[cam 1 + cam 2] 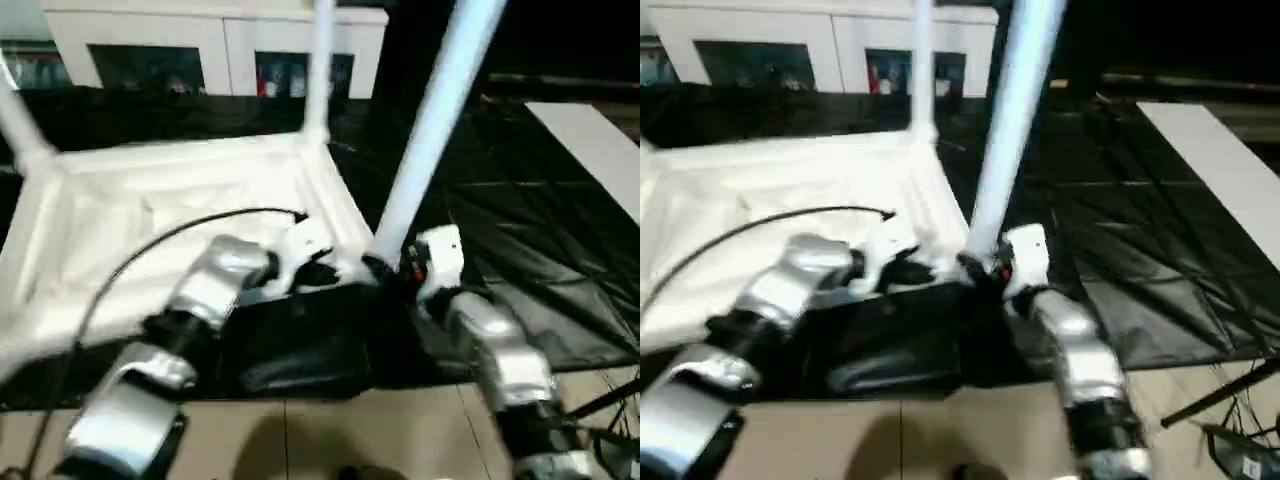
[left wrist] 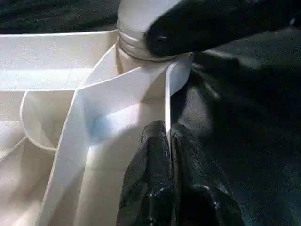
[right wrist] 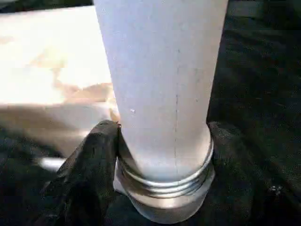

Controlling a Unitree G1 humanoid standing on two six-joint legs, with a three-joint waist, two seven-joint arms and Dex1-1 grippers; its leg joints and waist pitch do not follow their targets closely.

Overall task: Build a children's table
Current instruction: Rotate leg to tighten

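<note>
Leg [image 3: 162, 84]: light, stiff, slick tube; your right gripper [image 3: 160, 155] clasps its threaded base, left gripper [image 2: 169, 174] pinches tabletop [image 1: 180, 200] rim shut.

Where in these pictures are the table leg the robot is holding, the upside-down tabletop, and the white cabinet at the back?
table leg [image 1: 432, 125], left eye view, middle of the tilted tube.
tabletop [image 1: 150, 215], left eye view, ribbed underside.
white cabinet [image 1: 225, 35], left eye view, front frame between its glass doors.

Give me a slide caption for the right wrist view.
Right gripper clasps the threaded base of a white table leg at the tabletop corner.
</note>
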